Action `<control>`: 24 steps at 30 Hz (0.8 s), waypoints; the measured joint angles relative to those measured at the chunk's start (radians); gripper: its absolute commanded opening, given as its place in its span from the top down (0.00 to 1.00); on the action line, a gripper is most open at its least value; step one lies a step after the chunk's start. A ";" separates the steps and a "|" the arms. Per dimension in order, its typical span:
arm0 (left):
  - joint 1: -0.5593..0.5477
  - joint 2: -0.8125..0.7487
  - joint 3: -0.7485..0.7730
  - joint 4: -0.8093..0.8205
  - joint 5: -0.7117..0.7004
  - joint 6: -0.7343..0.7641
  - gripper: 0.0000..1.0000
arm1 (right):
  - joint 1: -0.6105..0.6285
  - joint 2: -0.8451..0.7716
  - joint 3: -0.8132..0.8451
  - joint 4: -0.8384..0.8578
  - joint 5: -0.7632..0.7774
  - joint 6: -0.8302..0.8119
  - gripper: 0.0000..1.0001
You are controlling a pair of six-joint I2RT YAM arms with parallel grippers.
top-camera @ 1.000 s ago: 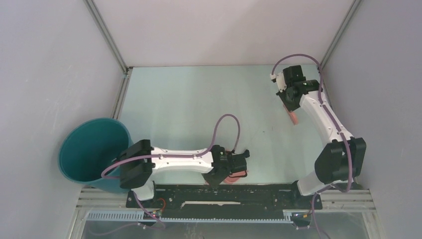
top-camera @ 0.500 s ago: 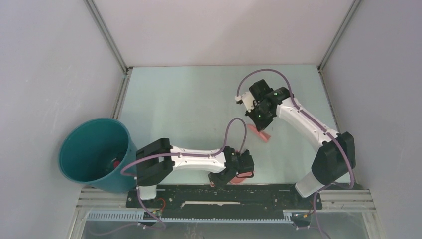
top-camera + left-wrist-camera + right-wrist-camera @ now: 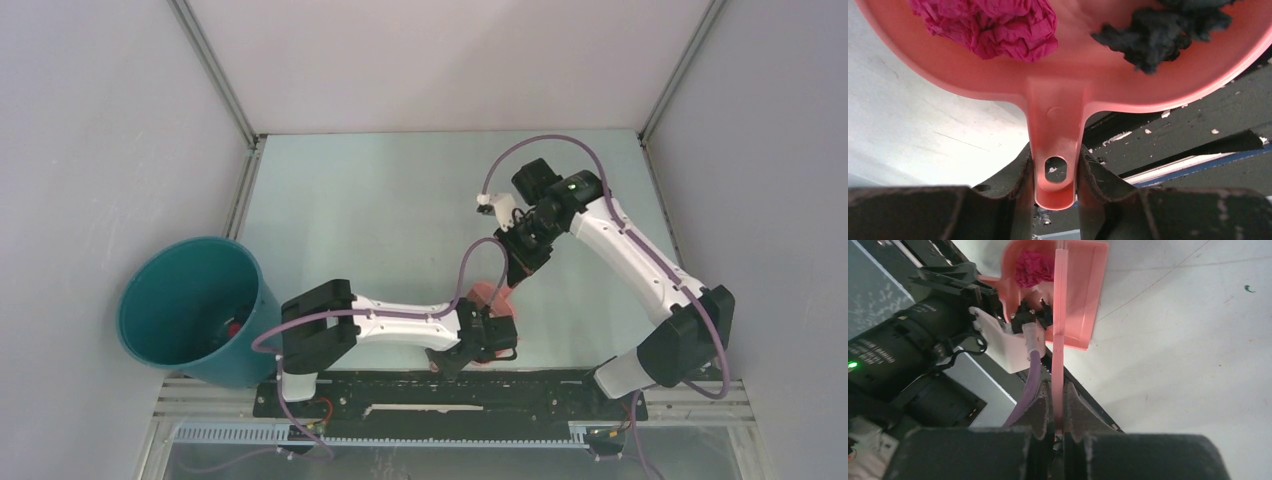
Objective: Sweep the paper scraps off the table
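Observation:
My left gripper is shut on the handle of the salmon-pink dustpan, low over the table near its front edge. Two paper scraps lie in the pan: a magenta wad and a black wad. My right gripper is shut on the thin pink brush, whose shaft reaches over the dustpan beside the magenta wad. A tiny green scrap lies on the table to the right. In the top view the two grippers, left and right, are close together.
The round teal bucket stands off the table's left front corner, with something red inside. A black base rail runs along the front edge. Grey walls and metal rails close in the table on the other sides.
My right arm swung from the far right back toward the near middle, bringing the brush over the dustpan. The left arm carried the dustpan a little to the right.

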 measured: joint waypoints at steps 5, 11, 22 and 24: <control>-0.007 -0.043 -0.049 0.066 -0.048 -0.042 1.00 | -0.085 -0.047 0.062 -0.034 0.012 -0.004 1.00; -0.040 -0.209 -0.243 0.220 -0.157 -0.087 1.00 | -0.235 -0.090 0.098 -0.034 0.127 -0.032 1.00; -0.056 -0.113 -0.034 0.265 -0.282 -0.136 1.00 | -0.586 -0.220 0.006 0.093 0.098 -0.046 1.00; -0.053 -0.111 -0.035 0.261 -0.281 -0.149 1.00 | -0.655 -0.245 -0.036 0.122 0.069 -0.043 1.00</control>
